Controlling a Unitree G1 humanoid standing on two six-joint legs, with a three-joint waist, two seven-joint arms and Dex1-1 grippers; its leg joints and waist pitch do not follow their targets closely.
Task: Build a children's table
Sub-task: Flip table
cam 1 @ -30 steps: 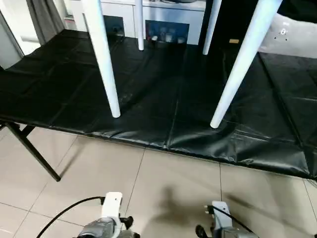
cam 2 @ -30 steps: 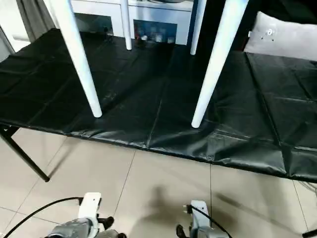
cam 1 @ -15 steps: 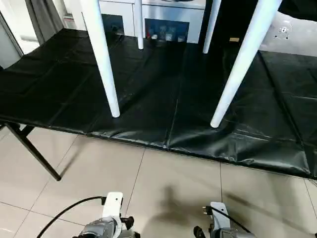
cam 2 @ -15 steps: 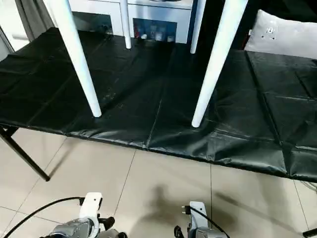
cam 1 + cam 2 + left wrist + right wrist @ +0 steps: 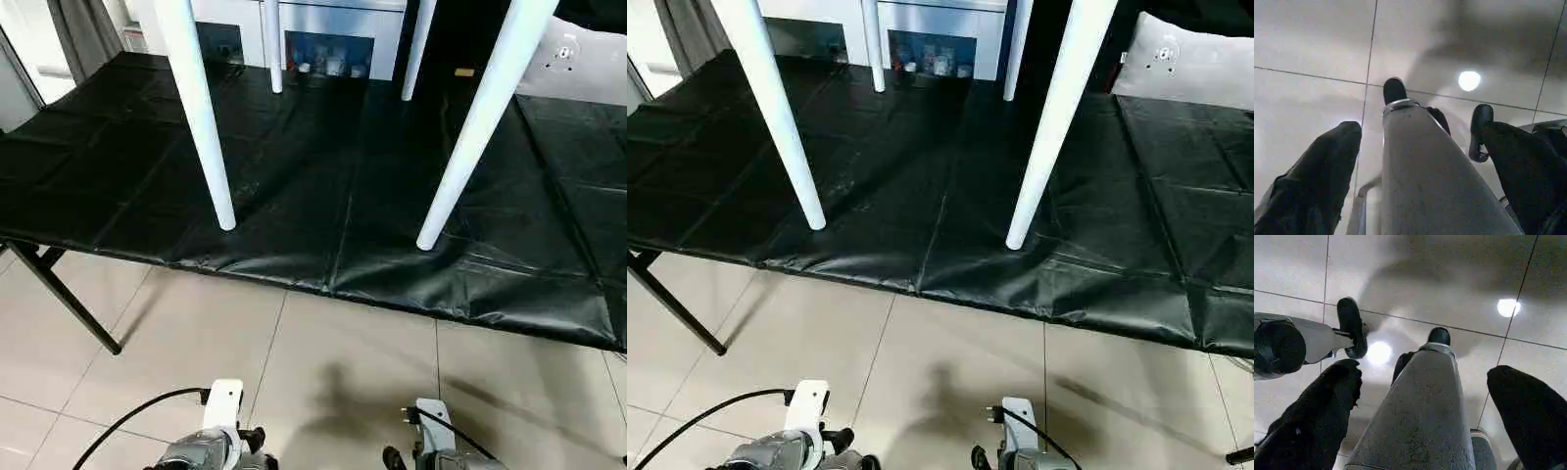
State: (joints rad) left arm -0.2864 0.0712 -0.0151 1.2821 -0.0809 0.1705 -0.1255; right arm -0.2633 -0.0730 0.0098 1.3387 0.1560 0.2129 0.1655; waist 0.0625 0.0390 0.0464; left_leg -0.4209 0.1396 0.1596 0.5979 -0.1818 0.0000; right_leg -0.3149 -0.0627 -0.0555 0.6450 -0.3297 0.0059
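Note:
The children's table stands upright on a black mat-covered work table (image 5: pixel 323 196). Its top is out of view above. Two white tapered legs stand near me, the left leg (image 5: pixel 201 117) and the right leg (image 5: pixel 480 127), and two more legs (image 5: pixel 274 49) (image 5: pixel 416 49) stand at the back. My silver forearms (image 5: pixel 220 446) (image 5: pixel 436 450) hang low over the tiled floor, well short of the table. My left gripper (image 5: pixel 1415 122) is open and holds nothing. My right gripper (image 5: pixel 1424 371) is open too. Beyond each pair of fingers a grey robot leg runs down to the floor.
The work table's front edge crosses the head views, with a black folding strut (image 5: pixel 69 304) under its left end. A white cabinet (image 5: pixel 323 20) stands behind it, and a white cushion-like piece (image 5: pixel 1185 64) lies at the back right. Beige floor tiles (image 5: pixel 343 372) lie between me and the table.
The head view is almost unchanged. The table, both arms and both grippers have not moved.

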